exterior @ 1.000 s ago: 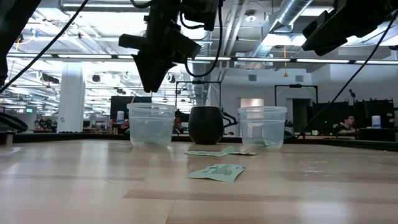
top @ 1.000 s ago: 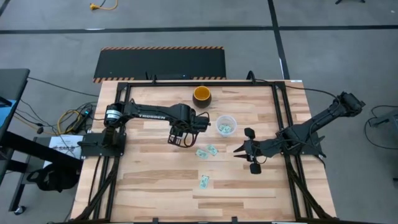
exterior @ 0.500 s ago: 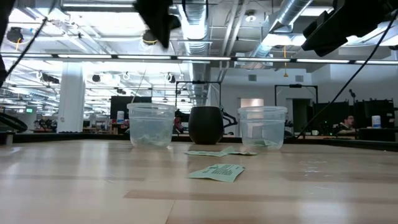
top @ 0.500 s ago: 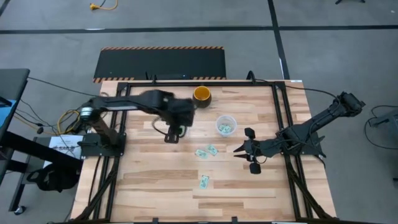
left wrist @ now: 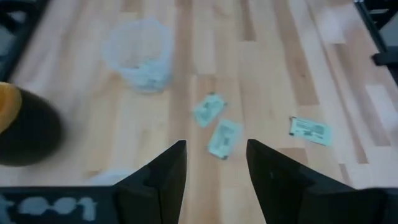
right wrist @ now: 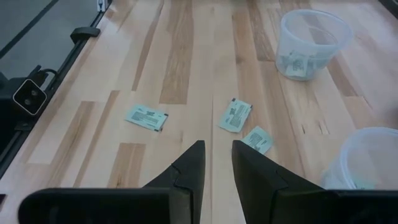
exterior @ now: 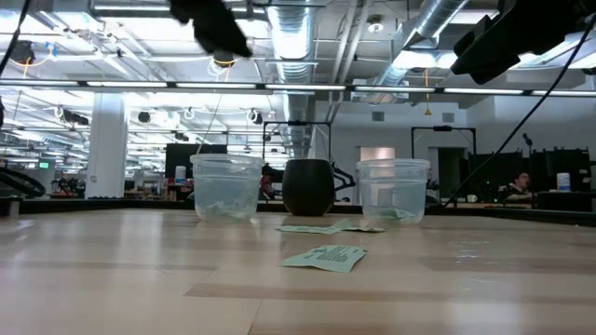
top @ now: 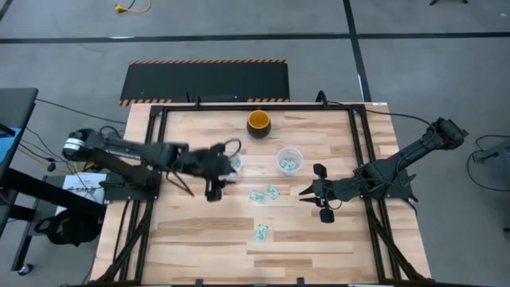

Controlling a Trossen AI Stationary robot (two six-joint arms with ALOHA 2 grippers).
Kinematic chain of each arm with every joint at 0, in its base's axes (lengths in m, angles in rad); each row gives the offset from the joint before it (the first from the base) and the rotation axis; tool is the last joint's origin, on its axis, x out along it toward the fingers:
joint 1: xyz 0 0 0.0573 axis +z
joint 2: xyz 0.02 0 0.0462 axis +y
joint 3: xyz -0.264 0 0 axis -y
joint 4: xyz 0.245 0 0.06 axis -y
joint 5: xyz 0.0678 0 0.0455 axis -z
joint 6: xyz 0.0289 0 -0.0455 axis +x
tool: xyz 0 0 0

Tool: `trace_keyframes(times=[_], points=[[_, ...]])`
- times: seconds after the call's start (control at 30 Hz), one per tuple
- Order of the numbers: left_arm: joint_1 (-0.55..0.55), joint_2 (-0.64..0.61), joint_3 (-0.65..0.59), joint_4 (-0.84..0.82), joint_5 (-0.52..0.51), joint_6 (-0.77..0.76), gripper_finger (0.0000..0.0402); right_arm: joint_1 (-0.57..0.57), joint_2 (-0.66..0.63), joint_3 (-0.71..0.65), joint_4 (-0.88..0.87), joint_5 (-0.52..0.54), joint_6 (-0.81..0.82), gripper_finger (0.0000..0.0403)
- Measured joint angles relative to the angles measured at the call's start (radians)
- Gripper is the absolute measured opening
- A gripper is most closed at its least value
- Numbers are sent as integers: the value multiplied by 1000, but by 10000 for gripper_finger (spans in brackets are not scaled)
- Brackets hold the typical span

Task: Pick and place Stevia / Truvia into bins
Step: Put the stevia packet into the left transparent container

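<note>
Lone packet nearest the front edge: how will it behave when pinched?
The packet lies almost flat on the table, so getting an end-effector finger under it looks hard. It seems thin paper, probably light and floppy, and may slide when nudged.

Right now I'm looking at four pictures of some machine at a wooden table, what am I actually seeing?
Two dark robot arms work at a wooden table. One picture looks down from above, one looks level across the tabletop, and two come from cameras on the arms' wrists. The left pincer and the right pincer both stand open and hold nothing. On the table are two clear cups with sachets inside, a dark bowl with an orange-coloured inside, and three loose green sachets.
</note>
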Motion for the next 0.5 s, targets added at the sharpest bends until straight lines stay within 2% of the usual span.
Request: trace_keyframes(times=[0.13,0.23,0.3,0.5], points=[[-60,2,-202,311,38,-12,158,-1,0,0,1,0,0,75],[-93,18,-297,520,91,18,158,-1,0,0,0,0,0,75],[-108,39,-326,621,115,42,158,0,0,0,0,0,0,75],[-132,121,-342,790,116,32,158,0,0,0,-15,0,-1,75]])
